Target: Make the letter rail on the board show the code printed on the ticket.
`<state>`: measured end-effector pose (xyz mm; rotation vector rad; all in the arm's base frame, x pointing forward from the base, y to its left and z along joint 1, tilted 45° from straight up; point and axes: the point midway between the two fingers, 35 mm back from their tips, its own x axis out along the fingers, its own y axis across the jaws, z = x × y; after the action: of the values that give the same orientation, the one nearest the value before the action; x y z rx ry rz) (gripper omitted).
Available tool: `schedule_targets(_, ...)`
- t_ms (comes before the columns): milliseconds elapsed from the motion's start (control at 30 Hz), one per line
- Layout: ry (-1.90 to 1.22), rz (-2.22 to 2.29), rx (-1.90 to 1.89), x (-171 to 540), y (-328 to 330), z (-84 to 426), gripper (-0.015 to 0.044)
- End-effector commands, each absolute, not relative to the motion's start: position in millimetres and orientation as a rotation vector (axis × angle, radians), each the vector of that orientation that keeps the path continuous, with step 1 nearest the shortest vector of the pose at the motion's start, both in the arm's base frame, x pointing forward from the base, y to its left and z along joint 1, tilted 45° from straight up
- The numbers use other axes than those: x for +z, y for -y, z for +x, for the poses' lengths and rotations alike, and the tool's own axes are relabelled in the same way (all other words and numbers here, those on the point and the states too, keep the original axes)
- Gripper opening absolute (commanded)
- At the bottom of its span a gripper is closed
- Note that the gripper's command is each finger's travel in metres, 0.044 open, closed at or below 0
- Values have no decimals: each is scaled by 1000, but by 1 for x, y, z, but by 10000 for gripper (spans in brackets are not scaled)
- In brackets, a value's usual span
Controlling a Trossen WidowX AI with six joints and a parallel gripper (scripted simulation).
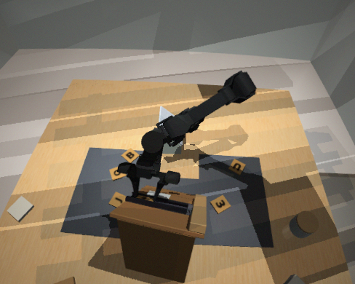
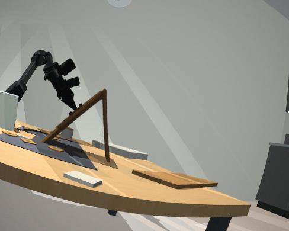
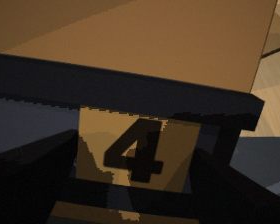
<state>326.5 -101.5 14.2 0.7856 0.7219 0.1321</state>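
My gripper [image 1: 145, 198] [image 2: 76, 109] [image 3: 135, 147] is shut on the 4 tile [image 3: 98, 130], its fingers at the tile's two sides. The tile lies upright-reading between the dark bars of the letter rail [image 3: 141, 89] [image 1: 174, 207], a little inward from the rail end at right in the wrist view. The rail is on the sloping board [image 1: 156, 216] [image 2: 92, 100]. On the mat [image 1: 77, 216] [image 2: 80, 158] lie a B tile [image 1: 130, 155], a J-like tile [image 1: 117, 200], a U-like tile [image 1: 236, 166], a 3-like tile [image 1: 220, 204] and a partly hidden tile [image 1: 116, 173]. The ticket's print is not readable.
A round canister [image 1: 305, 223] stands right of the mat. A white block [image 1: 20, 208] [image 2: 83, 178] lies on its other side. A pale upright panel [image 2: 3, 109] stands by the arm's base. A flat wooden board [image 2: 174, 179] and a long grey block [image 2: 121, 150] lie beyond the sloping board.
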Motion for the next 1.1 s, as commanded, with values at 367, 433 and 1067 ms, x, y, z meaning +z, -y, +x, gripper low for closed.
schedule_targets(367, -720, 786, 128, 22, 95, 328, 0)
schedule_targets(433, -720, 786, 128, 23, 94, 328, 0)
schedule_targets(1067, -721, 787, 129, 31, 86, 330, 0)
